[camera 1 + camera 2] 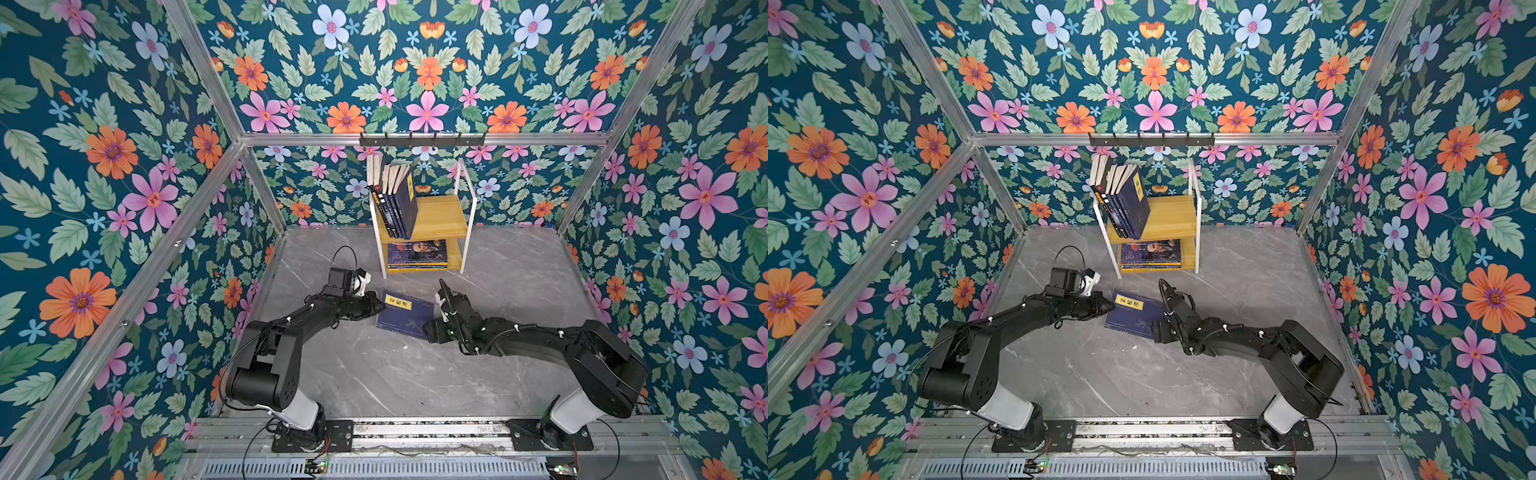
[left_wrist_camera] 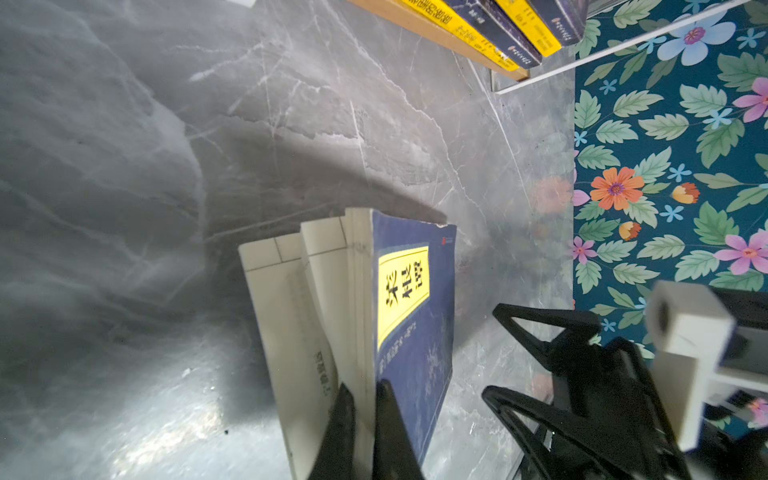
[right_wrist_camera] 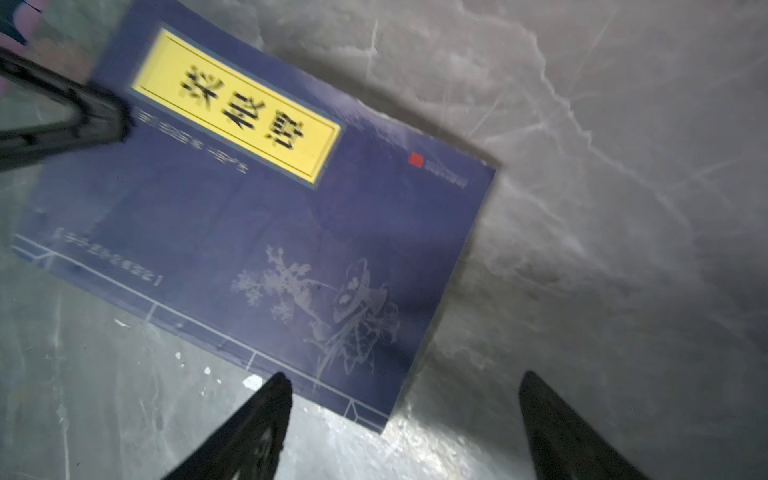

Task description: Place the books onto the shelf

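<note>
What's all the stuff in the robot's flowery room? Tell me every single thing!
navy book: one, dark blue with a yellow label, on the table between the arms
standing books: several, mostly dark blue, left end of the shelf's top board
flat books: a small stack, blue and yellow, lower board
shelf: one, yellowish wood in a white frame, by the back wall
hook rail: one, black, above the shelf
table: one, grey marble look
wallpaper: teal with flowers, all around
left hand: one, black, shut on the navy book's edge
right hand: one, black, open beside the navy book
</note>
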`<state>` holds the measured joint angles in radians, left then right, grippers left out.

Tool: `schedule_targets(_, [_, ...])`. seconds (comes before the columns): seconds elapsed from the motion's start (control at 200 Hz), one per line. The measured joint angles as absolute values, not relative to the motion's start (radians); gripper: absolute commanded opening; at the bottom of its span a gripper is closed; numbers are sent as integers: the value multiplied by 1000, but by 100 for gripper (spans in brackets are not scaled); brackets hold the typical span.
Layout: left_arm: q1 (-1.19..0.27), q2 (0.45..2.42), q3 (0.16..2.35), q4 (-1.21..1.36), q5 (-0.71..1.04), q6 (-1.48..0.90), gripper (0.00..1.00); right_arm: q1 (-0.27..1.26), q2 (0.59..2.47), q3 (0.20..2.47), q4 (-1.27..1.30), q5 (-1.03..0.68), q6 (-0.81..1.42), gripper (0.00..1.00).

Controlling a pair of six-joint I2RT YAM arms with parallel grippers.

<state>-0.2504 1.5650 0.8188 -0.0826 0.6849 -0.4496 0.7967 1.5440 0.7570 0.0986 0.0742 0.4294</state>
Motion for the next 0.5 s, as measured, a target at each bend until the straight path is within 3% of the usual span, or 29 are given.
schedule_targets(0.255, [-245, 1541, 815, -91, 684, -442, 0, 914, 1402, 740, 125, 199, 146, 87])
schedule_targets(0.5, [-244, 1542, 824, -93, 692, -448, 0, 1004, 1464, 752, 178, 275, -93, 88])
